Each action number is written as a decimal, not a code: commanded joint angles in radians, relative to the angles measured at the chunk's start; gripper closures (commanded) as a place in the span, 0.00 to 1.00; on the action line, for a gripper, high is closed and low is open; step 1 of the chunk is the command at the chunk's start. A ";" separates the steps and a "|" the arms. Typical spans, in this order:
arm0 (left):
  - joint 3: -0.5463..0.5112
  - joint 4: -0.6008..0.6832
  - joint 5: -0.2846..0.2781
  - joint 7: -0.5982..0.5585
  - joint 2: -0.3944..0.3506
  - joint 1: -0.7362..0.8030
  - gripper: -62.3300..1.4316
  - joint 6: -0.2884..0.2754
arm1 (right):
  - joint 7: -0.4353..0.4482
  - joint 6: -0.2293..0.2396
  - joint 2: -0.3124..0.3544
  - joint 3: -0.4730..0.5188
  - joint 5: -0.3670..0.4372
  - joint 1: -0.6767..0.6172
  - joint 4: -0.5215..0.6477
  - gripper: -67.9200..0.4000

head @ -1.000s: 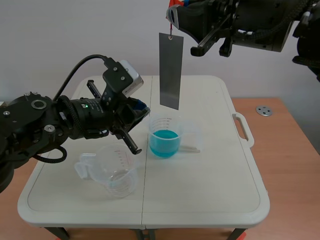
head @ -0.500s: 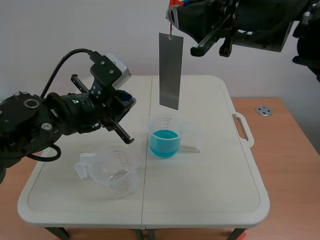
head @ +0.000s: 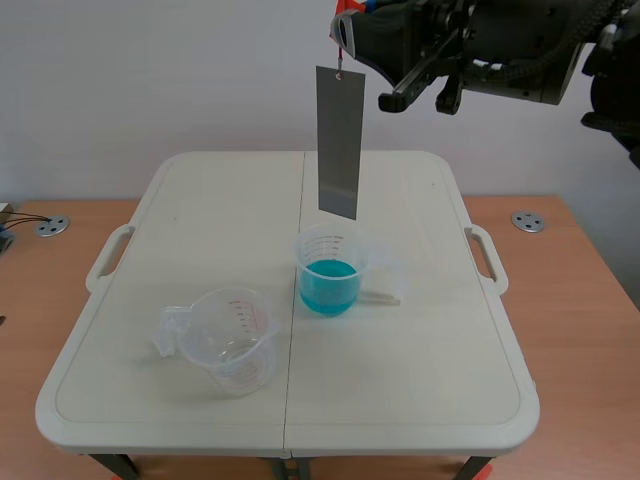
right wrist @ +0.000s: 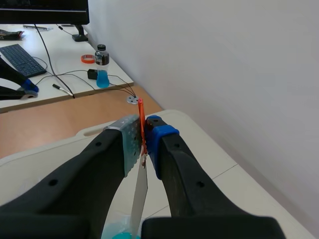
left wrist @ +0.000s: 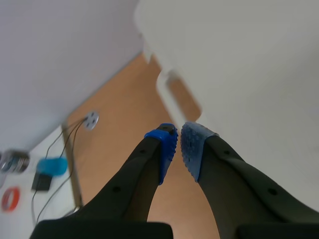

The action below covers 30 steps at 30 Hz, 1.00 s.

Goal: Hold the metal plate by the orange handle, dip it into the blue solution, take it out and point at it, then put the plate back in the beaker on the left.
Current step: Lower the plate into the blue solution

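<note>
A white folding table [head: 420, 380] stands against a pale wall, with a wooden desk top on either side of it. High over the table's far half, the right arm comes in from the upper right. The right gripper [right wrist: 143, 137] is closed tight on a thin orange handle [head: 341, 28], which is pinched between a grey-green pad [right wrist: 130, 142] and a blue pad [right wrist: 158, 135]. From that handle a long, grey metal plate [head: 339, 140] hangs straight down. Its lower edge is just above the rim of the beaker of blue solution [head: 329, 272], clear of the liquid.

This clear plastic beaker sits near the middle of the table and is roughly half full. A second, empty beaker [head: 230, 342] stands to its left and nearer the front edge, well apart from it, with its handle turned outward to the left.

The left arm does not show in the scene view. In its own wrist view, the left gripper [left wrist: 178, 147] holds nothing. Its two blue-padded fingers are drawn almost together, leaving a slim gap. It hangs off the side of the table, over the wooden desk top, close to the table's carry handle [left wrist: 172, 97].

A small round metal disc [head: 527, 221] lies on the desk top to the right of the table.
</note>
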 commanded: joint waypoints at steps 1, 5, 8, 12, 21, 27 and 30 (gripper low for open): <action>-0.041 0.013 -0.017 -0.026 -0.018 0.076 0.85 0.039 | 0.023 -0.002 -0.006 0.007 0.011 0.028 -0.015 0.98; -0.148 0.003 -0.024 -0.028 -0.045 0.284 0.85 0.141 | 0.028 0.002 -0.024 0.007 0.011 0.028 -0.060 0.98; -0.188 -0.027 -0.023 -0.057 -0.045 0.416 0.85 0.174 | 0.031 0.006 -0.039 0.006 0.003 0.028 -0.095 0.98; -0.193 -0.080 -0.023 -0.138 -0.037 0.564 0.85 0.182 | 0.046 0.017 -0.054 0.003 -0.021 0.028 -0.141 0.98; -0.181 -0.193 0.050 -0.208 0.087 0.702 0.85 0.085 | 0.088 0.028 -0.090 -0.031 -0.096 0.029 -0.250 0.98; -0.098 -0.217 0.121 -0.207 0.162 0.707 0.85 -0.023 | 0.125 0.027 -0.118 -0.052 -0.149 0.029 -0.323 0.98; -0.035 -0.217 0.149 -0.206 0.201 0.707 0.85 -0.054 | 0.133 0.027 -0.129 -0.062 -0.154 0.029 -0.355 0.98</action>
